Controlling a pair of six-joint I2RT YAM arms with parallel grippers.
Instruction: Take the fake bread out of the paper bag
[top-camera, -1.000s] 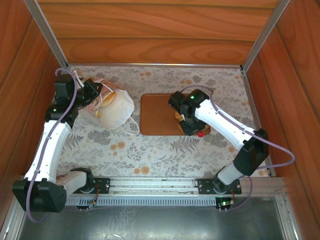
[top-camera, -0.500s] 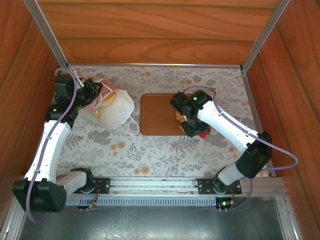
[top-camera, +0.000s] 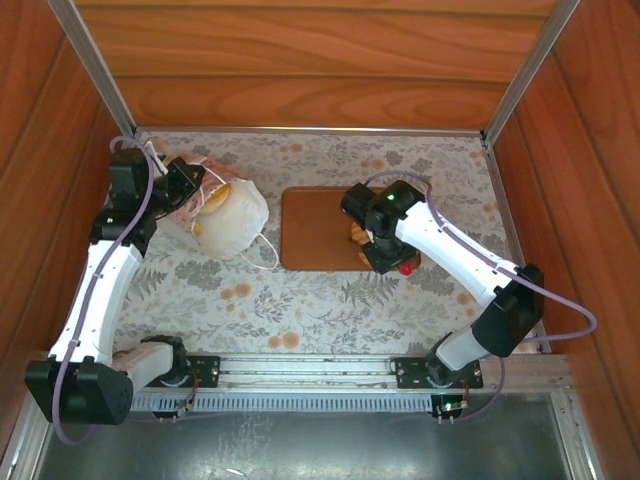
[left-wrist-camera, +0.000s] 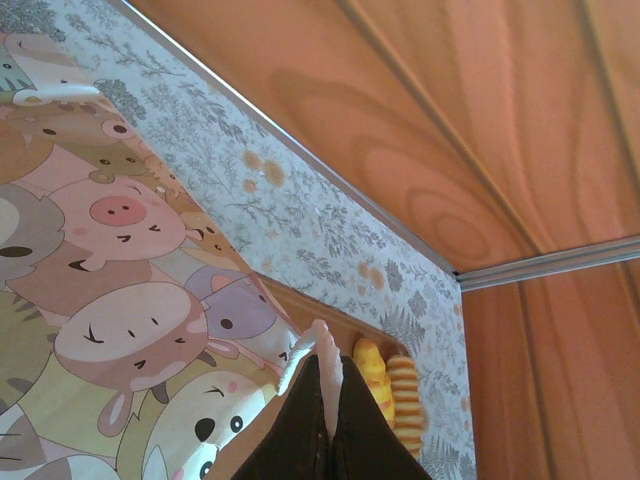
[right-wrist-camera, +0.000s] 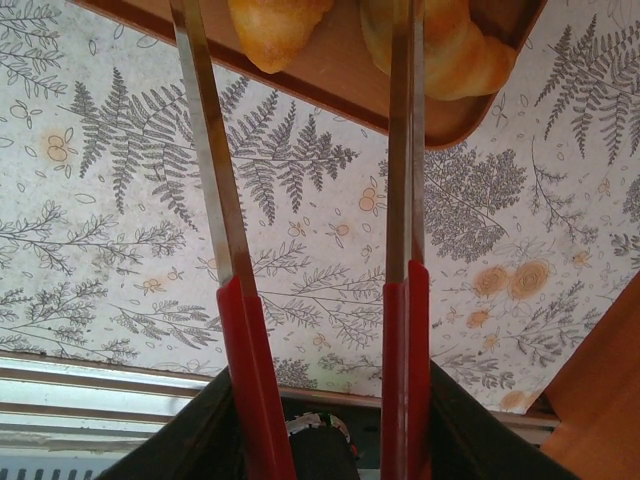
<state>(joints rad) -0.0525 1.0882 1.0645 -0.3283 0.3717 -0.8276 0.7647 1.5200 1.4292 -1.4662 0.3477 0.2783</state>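
Left jaws pinch shut on the rim of one cartoon-printed bag (left-wrist-camera: 120, 300). Right jaws stand part open, empty, over two glossy golden breads (right-wrist-camera: 275, 25) on a rounded brown tray (right-wrist-camera: 350, 85).

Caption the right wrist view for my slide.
Right fingers spread over the tray corner, two bread pieces lying on it.

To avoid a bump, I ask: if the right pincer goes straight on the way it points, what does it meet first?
Probably the croissants on the brown tray, just ahead of the right pincer; depth is unclear.
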